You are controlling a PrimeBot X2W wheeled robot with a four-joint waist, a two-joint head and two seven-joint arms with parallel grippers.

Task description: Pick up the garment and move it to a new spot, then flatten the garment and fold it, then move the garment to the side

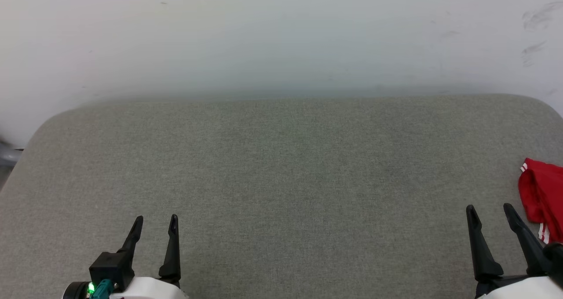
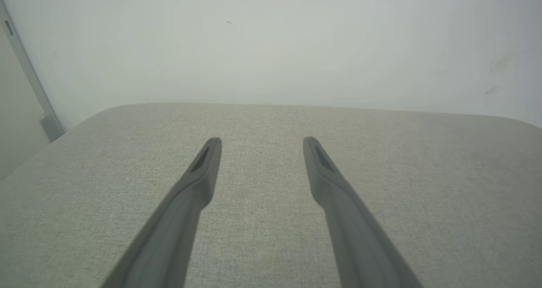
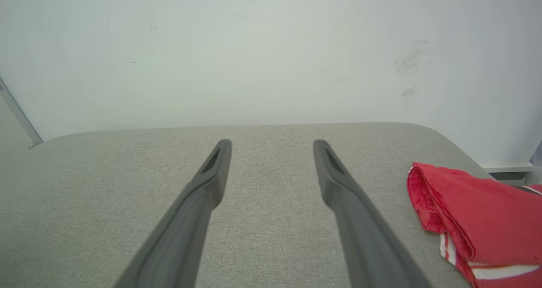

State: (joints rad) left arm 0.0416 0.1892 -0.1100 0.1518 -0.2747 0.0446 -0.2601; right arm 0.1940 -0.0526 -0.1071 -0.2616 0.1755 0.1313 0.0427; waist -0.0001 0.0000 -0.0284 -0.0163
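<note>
Left fingers point(image 1: 172, 242) and right fingers point(image 1: 479, 242) being held wide apart, nothing being gripped, over near bench point(image 1: 281, 158) edge. Garment point(image 1: 543, 193) being seen bunched at bench's right edge, just beside right fingers. Risk: garment being nudged off edge, or only top layer being pinched, during reach. Garment's far part being cut off by frame; layers being hidden.

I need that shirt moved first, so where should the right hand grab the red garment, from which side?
Take the thick rolled fold of the garment, on the side facing the right hand, approaching from its left across the grey pad. That fold bulges above the pad, so the open hand could straddle it.
</note>
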